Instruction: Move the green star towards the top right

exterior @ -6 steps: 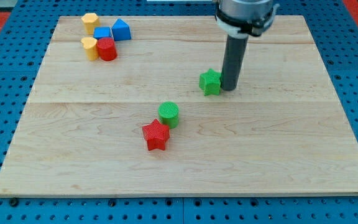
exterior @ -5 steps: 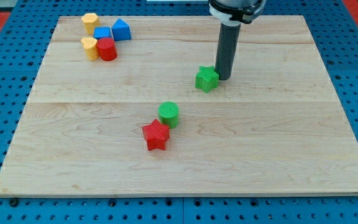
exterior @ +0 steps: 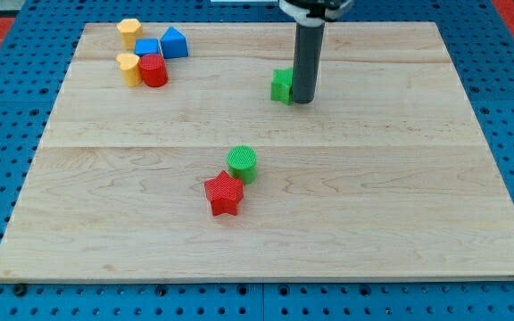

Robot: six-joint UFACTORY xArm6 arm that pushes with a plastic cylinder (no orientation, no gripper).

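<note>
The green star (exterior: 281,85) lies on the wooden board (exterior: 400,196), above the centre, partly hidden behind the dark rod. My tip (exterior: 302,101) rests on the board right against the star's right side. The rod rises to the view's top edge.
A green cylinder (exterior: 242,164) and a red star (exterior: 223,193) sit together below the centre. At the top left is a cluster: two yellow blocks (exterior: 129,32) (exterior: 128,68), a blue cube (exterior: 147,48), a blue triangular block (exterior: 174,42) and a red cylinder (exterior: 153,69).
My tip moved up and to the left. The green star slid with it, upward and slightly left. The other blocks did not move.
</note>
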